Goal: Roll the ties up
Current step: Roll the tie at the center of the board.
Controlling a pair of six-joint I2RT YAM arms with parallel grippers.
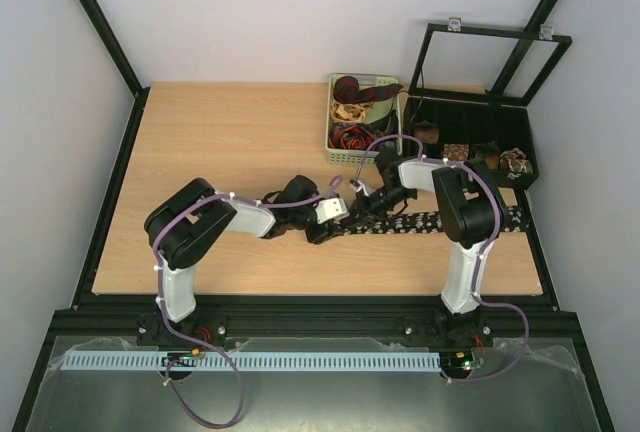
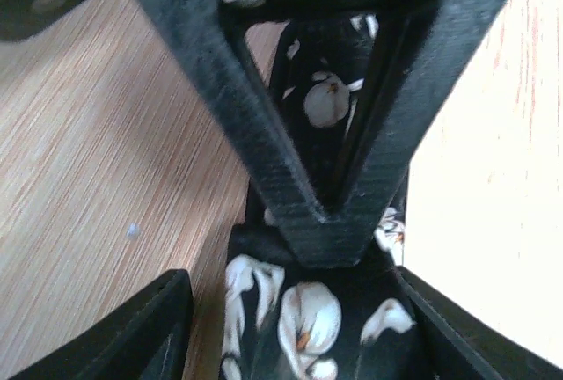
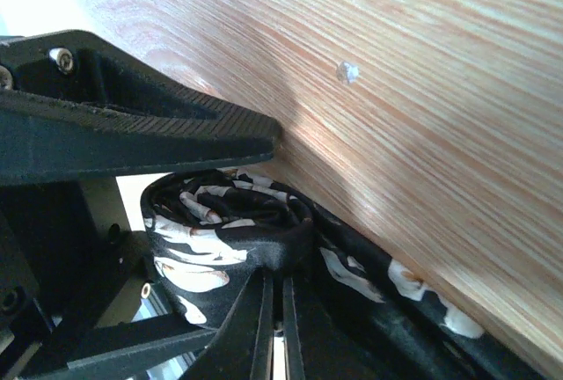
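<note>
Overhead, the black white-speckled fabric tie [image 1: 470,220] lies stretched out. Only the wrist views show the right gripper [image 3: 277,296] pinching its rolled end and the left gripper [image 2: 297,318] spread wide.

We find no text, label, brand, number or sign that we can read in any view. The black tie [image 1: 415,222], lying on the desk [image 1: 230,142] in front of the green basket [image 1: 360,157], carries only white floral speckles. On the white slotted strip [image 1: 250,362], well in front of the basket, the fine ridges are too small for us to tell.
</note>
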